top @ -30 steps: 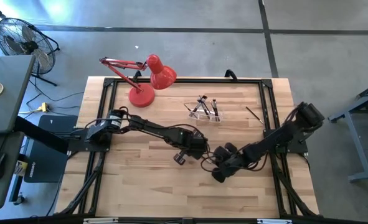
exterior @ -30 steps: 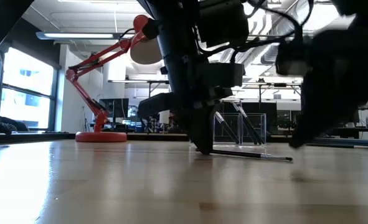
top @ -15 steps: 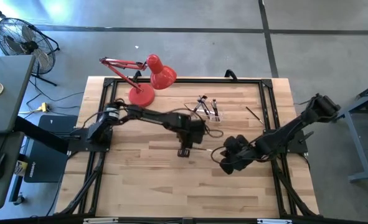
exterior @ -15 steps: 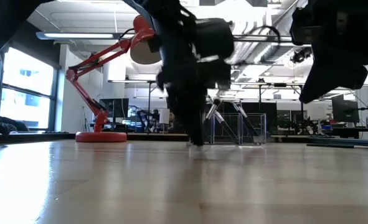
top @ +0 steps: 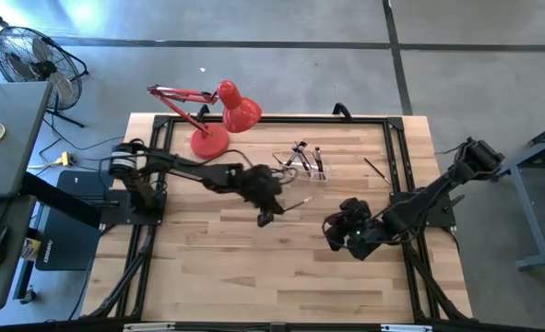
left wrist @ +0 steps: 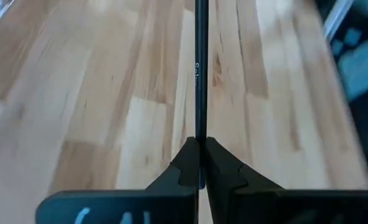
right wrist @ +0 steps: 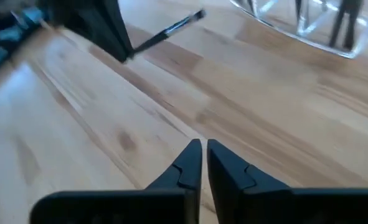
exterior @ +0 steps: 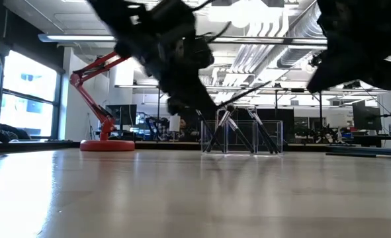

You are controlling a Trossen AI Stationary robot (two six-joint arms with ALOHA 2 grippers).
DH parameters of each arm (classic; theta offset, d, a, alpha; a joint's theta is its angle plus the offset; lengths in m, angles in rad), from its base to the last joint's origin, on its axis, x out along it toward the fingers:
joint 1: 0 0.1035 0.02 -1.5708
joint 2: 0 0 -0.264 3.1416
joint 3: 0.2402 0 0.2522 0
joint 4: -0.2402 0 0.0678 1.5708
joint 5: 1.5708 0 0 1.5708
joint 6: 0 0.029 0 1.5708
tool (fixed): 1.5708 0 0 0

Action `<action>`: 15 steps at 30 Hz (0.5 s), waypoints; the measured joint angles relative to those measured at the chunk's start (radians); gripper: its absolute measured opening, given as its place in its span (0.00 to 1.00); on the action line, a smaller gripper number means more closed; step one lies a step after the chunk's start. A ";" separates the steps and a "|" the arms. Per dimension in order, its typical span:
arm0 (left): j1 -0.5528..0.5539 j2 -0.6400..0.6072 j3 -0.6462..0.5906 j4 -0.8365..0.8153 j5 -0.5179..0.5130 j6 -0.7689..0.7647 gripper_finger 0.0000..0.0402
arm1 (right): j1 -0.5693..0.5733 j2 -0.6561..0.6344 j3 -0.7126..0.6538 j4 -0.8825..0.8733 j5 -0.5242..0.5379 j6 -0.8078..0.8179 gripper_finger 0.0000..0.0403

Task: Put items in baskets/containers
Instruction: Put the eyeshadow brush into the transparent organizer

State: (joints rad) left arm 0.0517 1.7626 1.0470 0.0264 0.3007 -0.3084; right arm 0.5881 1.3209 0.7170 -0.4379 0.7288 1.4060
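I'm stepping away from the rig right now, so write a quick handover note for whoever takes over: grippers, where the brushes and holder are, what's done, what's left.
Left gripper: shut on a brush, lifted off the table, near the clear holder.
Right gripper: nearly shut, empty, moving over the table's right half.
Done: several brushes already stand in the holder.
Left: drop the held brush into the holder; one loose brush lies on the table right of the holder. The red lamp is not part of the job.
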 joint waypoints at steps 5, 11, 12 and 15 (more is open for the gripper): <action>0.000 -0.078 -0.128 0.319 -0.003 -0.242 0.00 | -0.042 0.000 0.000 0.200 0.022 -0.105 0.13; 0.000 -0.126 -0.137 0.444 -0.019 -0.353 0.00 | -0.092 -0.006 0.002 0.537 0.099 -0.375 0.24; 0.000 -0.133 -0.132 0.471 -0.024 -0.357 0.00 | -0.099 -0.013 0.002 0.583 0.101 -0.414 0.26; 0.000 -0.161 -0.130 0.487 -0.030 -0.359 0.00 | -0.115 -0.040 0.002 0.659 0.115 -0.478 0.31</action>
State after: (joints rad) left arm 0.0521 1.6021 0.9173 0.5129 0.2711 -0.6679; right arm 0.4730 1.2810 0.7193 0.2212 0.8441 0.9280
